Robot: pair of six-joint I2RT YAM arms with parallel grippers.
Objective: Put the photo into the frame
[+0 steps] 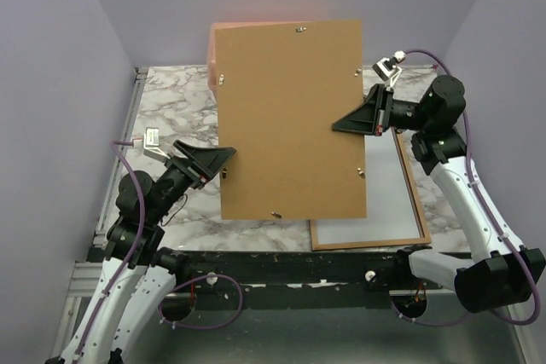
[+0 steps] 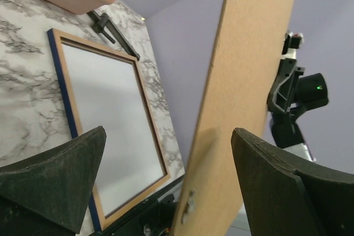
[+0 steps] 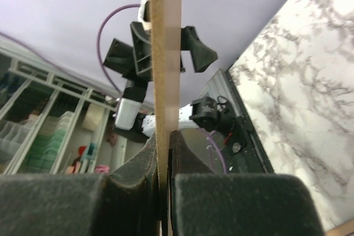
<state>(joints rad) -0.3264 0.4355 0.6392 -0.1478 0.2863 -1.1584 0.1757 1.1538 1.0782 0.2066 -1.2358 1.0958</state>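
While right gripper (image 1: 337,127) pinches backing board (image 1: 290,117) (left gripper (image 1: 222,162) spread, not gripping), frame (image 1: 412,189) lies flat below board, nearer right gripper.

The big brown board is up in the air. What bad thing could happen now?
1. Only the right gripper pinches the brown board, by one thin edge. The left gripper's jaws stand wide open, so the board might tip or slip out.
2. The frame lies on the table, partly beneath the board. A falling board could hit it and shift the white sheet inside.
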